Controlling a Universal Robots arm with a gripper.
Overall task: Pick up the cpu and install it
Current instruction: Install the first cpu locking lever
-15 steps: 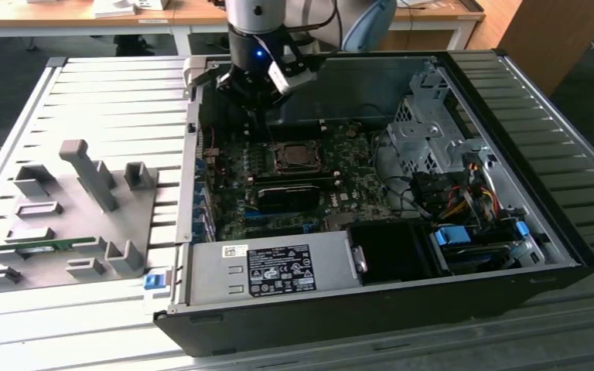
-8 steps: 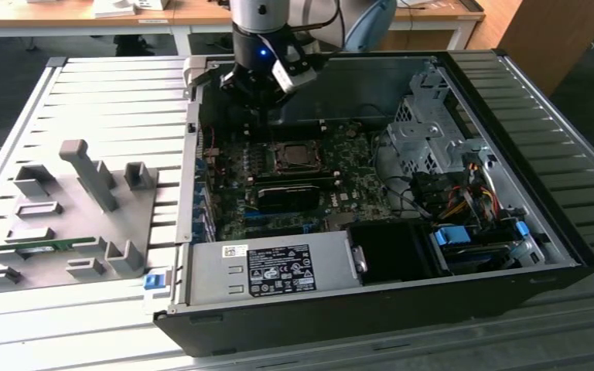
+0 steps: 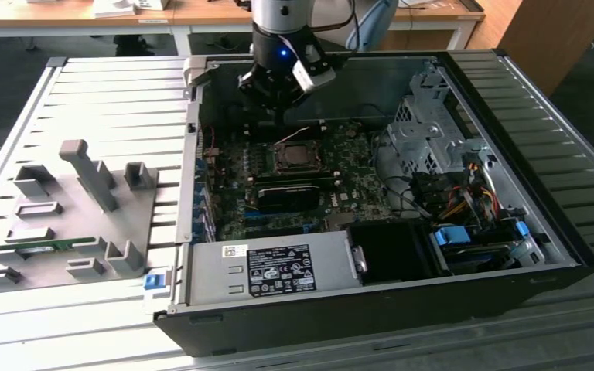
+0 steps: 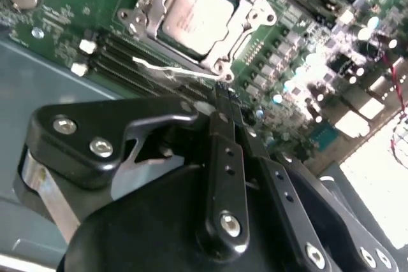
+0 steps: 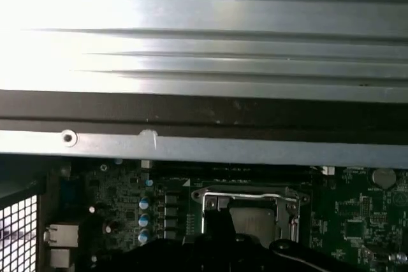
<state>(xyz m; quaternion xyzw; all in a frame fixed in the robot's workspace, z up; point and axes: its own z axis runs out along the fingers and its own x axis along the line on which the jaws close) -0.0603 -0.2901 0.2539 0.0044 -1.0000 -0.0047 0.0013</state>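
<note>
The cpu [image 4: 197, 14] sits flat in its socket [image 4: 143, 14] on the green motherboard [image 4: 64, 4], silver top facing up, with the metal socket frame around it. In the exterior view the cpu [image 3: 296, 157] lies near the middle of the board, inside the open computer case [image 3: 380, 309]. In the first wrist view the cpu [image 5: 255, 221] shows under the bright wire of the socket lever [image 5: 248, 197], partly covered by the dark body of the tool.

The gripper [image 4: 224, 93] hangs just above the board, beside the socket and clear of the chip. Its two black fingers [image 4: 221, 132] are pressed together at the tips and nothing is between them. In the exterior view the gripper [image 3: 281, 116] stands at the far edge of the board, just behind the socket, hanging from the arm [image 3: 281, 23].

Below the socket in the exterior view lie the black memory slots [image 3: 291, 193], and nearer the front of the case a grey power supply [image 3: 271, 270] with a label. Bundled coloured cables [image 3: 467, 193] and a metal drive cage [image 3: 426, 131] fill the exterior view's right side of the case.

The case rests on a ribbed metal table [image 3: 101, 93]. On the exterior view's left, a plate of grey fixture blocks [image 3: 90, 178] stands close beside the case, with a long green memory stick [image 3: 44, 247] lying among them.
</note>
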